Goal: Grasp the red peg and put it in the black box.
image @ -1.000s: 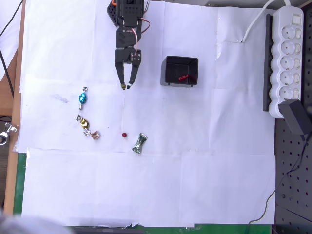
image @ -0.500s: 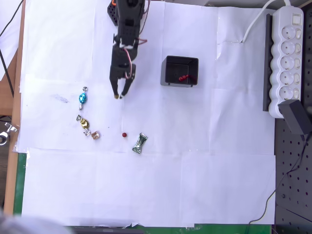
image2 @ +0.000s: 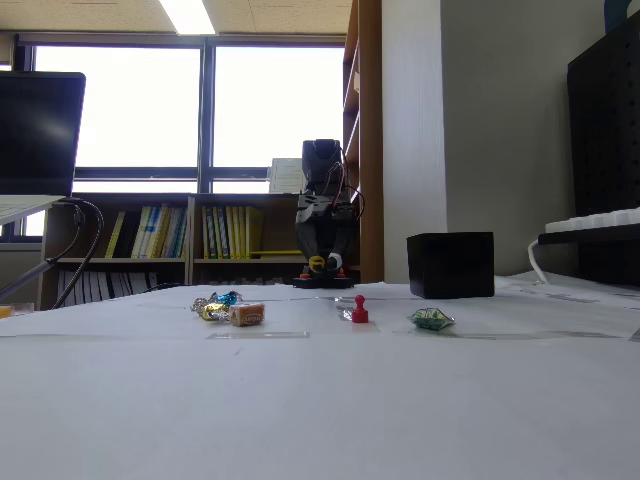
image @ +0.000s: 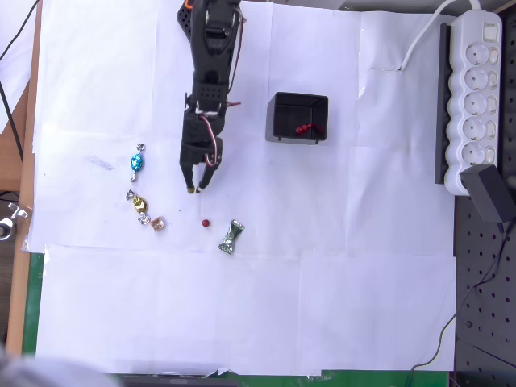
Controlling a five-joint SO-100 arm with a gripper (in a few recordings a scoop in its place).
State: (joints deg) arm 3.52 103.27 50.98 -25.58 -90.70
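Observation:
The red peg [image: 205, 222] stands on the white paper, a small dark-red dot; in the fixed view the peg [image2: 359, 310] stands upright in front of the arm. My gripper [image: 196, 189] hovers a short way above the peg in the overhead picture, slightly to its left. The fingers point down at the paper, open with a narrow gap and nothing between them. In the fixed view the gripper [image2: 323, 265] hangs low behind the peg. The black box [image: 297, 98] sits to the right of the arm with small red pieces inside; the fixed view shows the box [image2: 450, 265] at the right.
Wrapped candies lie around the peg: a blue one [image: 135, 164], a gold one [image: 139, 201], a pinkish one [image: 158, 225] and a green one [image: 231, 237] close to its right. A white power strip [image: 476, 97] and a black adapter [image: 492, 197] line the right edge.
The arm has stretched out, carrying the gripper down the overhead picture and slightly left, from level with the box to just short of the peg. Its fingers have narrowed. Peg and candies have not moved.

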